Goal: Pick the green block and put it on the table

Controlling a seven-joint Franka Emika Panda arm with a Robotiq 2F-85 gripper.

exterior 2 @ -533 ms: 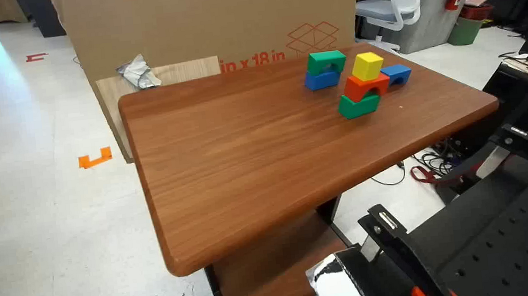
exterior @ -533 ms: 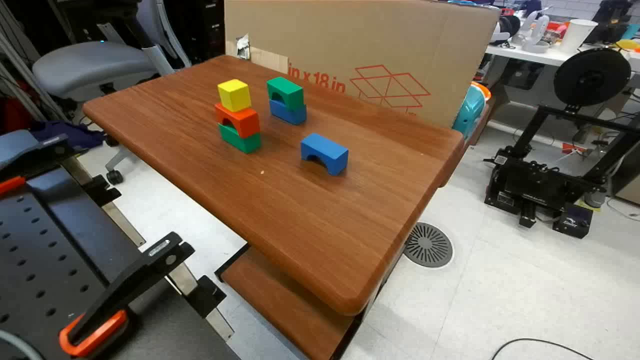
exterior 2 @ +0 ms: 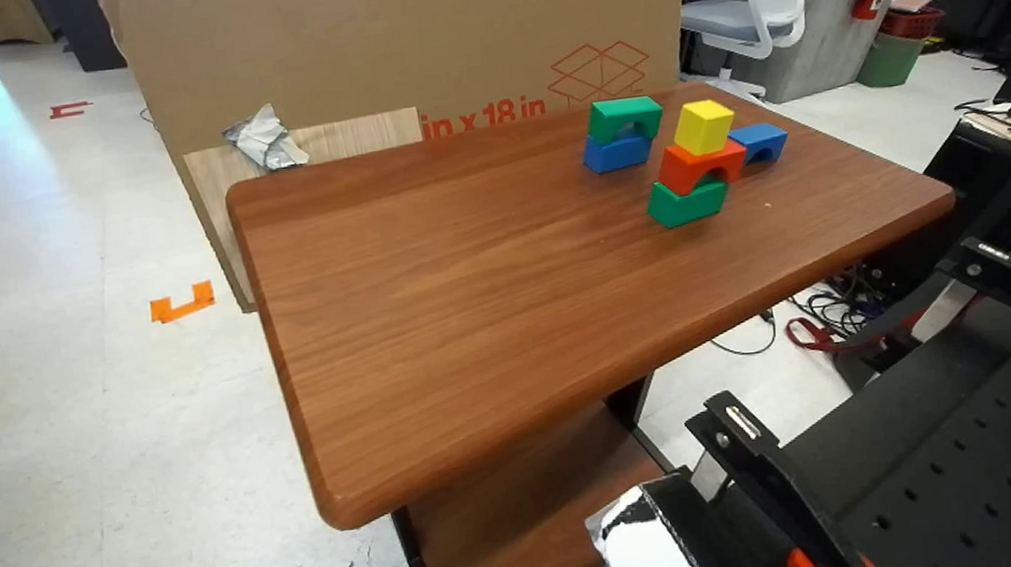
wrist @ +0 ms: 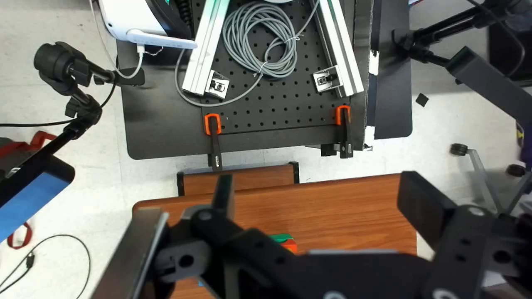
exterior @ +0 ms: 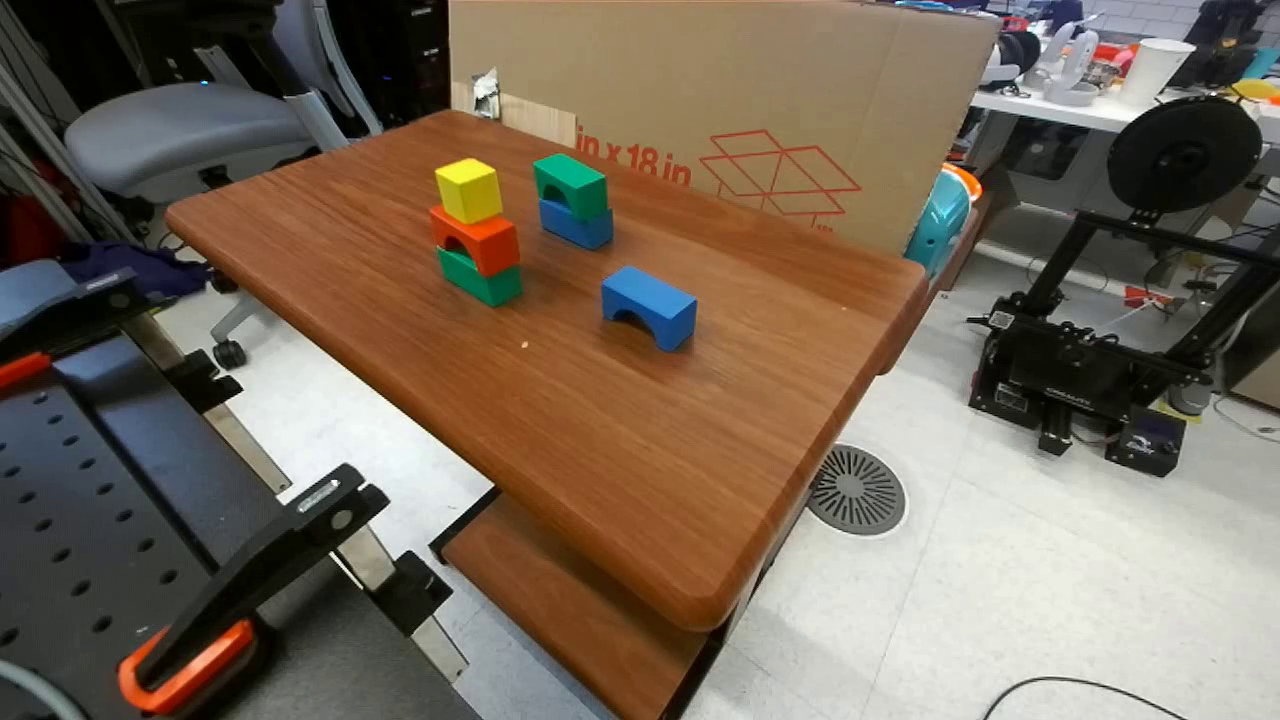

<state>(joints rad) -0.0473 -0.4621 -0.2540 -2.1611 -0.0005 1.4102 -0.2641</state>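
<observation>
No small dark green cube shows in any view. On the brown wooden table (exterior: 620,430) a green arch block (exterior: 580,180) sits on a blue block (exterior: 578,228). A stack has a green block (exterior: 482,282) at the bottom, an orange arch (exterior: 485,243) and a yellow cube (exterior: 468,190) on top. These also show in an exterior view: green arch (exterior 2: 619,112), lower green block (exterior 2: 685,206). My gripper (wrist: 320,196) shows only in the wrist view, wide open and empty, above the table. Its body hides most of the stack; a bit of the lower green block (wrist: 281,238) shows.
A blue arch (exterior: 650,300) stands alone on the table. A big cardboard box (exterior: 700,90) stands along the table's far edge. A black perforated bench (wrist: 274,108) with clamps (wrist: 215,141) lies beyond a floor gap. A lower shelf (wrist: 241,180) juts out under the tabletop.
</observation>
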